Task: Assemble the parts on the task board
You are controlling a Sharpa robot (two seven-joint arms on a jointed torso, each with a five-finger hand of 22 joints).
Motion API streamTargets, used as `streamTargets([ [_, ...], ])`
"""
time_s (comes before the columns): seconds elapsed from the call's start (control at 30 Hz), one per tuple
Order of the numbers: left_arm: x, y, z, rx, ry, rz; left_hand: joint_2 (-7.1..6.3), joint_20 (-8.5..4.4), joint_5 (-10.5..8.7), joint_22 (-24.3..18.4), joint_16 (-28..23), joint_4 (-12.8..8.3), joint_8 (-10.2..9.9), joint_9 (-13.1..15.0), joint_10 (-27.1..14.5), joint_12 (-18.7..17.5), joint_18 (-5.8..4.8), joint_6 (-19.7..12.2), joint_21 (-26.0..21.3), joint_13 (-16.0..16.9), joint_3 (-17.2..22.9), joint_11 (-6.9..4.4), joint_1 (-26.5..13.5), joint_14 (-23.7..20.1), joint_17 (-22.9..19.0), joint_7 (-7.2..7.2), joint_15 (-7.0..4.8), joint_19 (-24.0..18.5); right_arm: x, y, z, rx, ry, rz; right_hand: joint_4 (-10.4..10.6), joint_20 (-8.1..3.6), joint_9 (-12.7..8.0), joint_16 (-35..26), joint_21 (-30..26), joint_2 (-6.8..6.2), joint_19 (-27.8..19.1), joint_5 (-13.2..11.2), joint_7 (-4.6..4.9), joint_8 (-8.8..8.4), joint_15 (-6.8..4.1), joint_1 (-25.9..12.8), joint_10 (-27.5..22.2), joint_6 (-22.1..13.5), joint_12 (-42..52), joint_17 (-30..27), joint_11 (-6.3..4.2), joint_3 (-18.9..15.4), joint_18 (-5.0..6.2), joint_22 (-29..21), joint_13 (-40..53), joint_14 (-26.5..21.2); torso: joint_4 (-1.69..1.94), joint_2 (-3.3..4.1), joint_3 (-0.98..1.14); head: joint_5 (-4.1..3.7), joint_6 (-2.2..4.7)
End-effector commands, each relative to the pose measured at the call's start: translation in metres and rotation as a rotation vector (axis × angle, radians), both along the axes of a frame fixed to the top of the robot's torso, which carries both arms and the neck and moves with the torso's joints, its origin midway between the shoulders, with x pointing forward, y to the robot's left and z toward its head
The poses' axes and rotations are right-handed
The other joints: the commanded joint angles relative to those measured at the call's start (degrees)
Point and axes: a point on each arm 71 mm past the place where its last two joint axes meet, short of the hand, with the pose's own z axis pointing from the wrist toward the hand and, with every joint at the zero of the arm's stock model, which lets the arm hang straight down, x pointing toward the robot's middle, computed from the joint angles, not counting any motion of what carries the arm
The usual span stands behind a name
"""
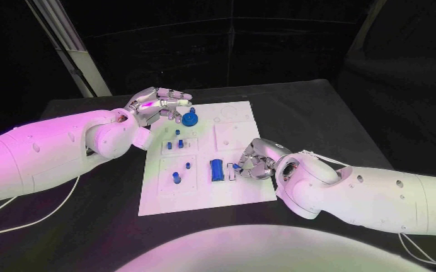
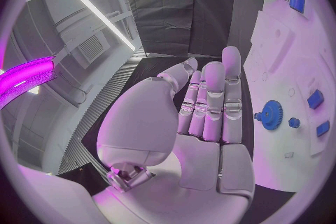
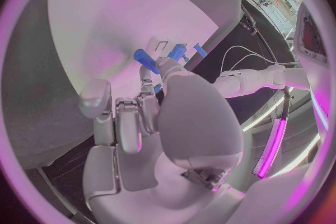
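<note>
Lower right of the head frame, we find the right robot hand [image 1: 255, 160] curled at the right edge of the flat white task board [image 1: 205, 199], pinching a small blue piece [image 1: 236, 167]; the wrist view confirms its fingertips [image 3: 149, 71] closed on it. Just left lies a flat blue rectangular block [image 1: 217, 170]. Mid-board stand several small blue pegs [image 1: 181, 143]. Farther up, a blue toothed gear [image 1: 190, 119] sits on the board. Beside it, at upper left, the left robot hand [image 1: 157, 105] hovers, fingers straight and empty. All rests on the black counter [image 1: 309, 111].

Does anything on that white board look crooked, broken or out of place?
Nothing stands out. The white rectangular task board lies flat on the black table, the round blue gear and other small blue parts rest on it, nothing spilled or visibly damaged.
</note>
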Motion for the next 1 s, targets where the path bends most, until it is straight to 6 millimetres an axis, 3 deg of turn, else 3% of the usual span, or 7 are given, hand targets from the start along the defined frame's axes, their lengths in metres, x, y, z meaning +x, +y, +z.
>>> streamTargets([
  [0.03, 0.0, -0.002, 0.002, -0.003, 0.001, -0.016, 0.39, 0.09, -0.1, -0.06, -0.25, -0.21, 0.21, -0.05, -0.48, 0.25, 0.34, -0.36, -0.39, -0.07, -0.12, -0.04, 0.1, -0.24, -0.06, 0.18, 0.03, -0.34, 0.001, 0.0, -0.003, 0.033, 0.059, -0.051, 0.03, -0.04, 1.25, 0.32, 0.38, -0.1, 0.43, 0.04, -0.49, 0.26, -0.52, -0.82, 1.11, 0.81, 0.21, 14.06, 0.01, -0.39, -0.54, 0.16, 4.65, 5.85, -0.04, -0.01, -0.07, -0.04, -0.01],
  [0.33, 0.0, -0.003, 0.003, 0.004, -0.005, -0.025, 0.43, 0.1, -0.09, -0.08, -0.26, -0.27, 0.22, -0.06, -0.6, 0.33, 0.34, -0.44, -0.43, -0.08, -0.12, 0.0, 0.16, -0.32, -0.12, 0.22, 0.05, -0.38, 0.003, 0.008, -0.008, 0.023, 0.101, -0.076, 0.69, -0.17, 1.52, 0.52, 0.79, 0.07, 0.76, 0.32, -0.82, 0.54, -0.7, -3.12, 1.53, 1.55, 0.69, 14.35, -0.24, -1.58, -0.64, 0.79, 5.24, 5.91, -0.05, 0.01, 0.02, 0.45, -0.01],
  [0.57, 0.0, -0.004, 0.003, 0.005, -0.006, -0.027, 0.43, 0.1, -0.09, -0.08, -0.26, -0.27, 0.22, -0.06, -0.6, 0.33, 0.34, -0.44, -0.43, -0.08, -0.12, 0.0, 0.16, -0.32, -0.12, 0.22, 0.05, -0.38, 0.006, 0.01, -0.012, 0.009, 0.118, -0.08, 1.15, -0.36, 1.89, 0.54, 0.88, 0.5, 0.82, 0.61, -1.14, 0.9, -0.92, -5.09, 1.48, 2.18, 0.15, 14.38, -0.49, -2.39, -0.64, 0.91, 4.97, 5.92, -0.05, -0.01, -0.03, 0.61, -0.01],
  [1.0, 0.001, -0.003, 0.004, 0.007, -0.005, -0.027, 0.45, 0.14, -0.11, -0.1, -0.28, -0.18, 0.25, -0.06, -0.69, 0.4, 0.33, -0.51, -0.47, -0.09, -0.21, 0.05, -0.03, -0.4, -0.26, 0.27, 0.1, -0.41, 0.008, 0.013, -0.015, -0.005, 0.126, -0.075, 1.2, -0.42, 2.08, 0.44, 0.73, 0.82, 0.67, 0.67, -1.24, 1.07, -0.98, -5.75, 1.41, 2.37, -0.11, 14.23, -0.57, -2.61, -0.59, 0.64, 4.84, 5.88, -0.16, 0.04, 0.04, 0.84, -0.01],
])
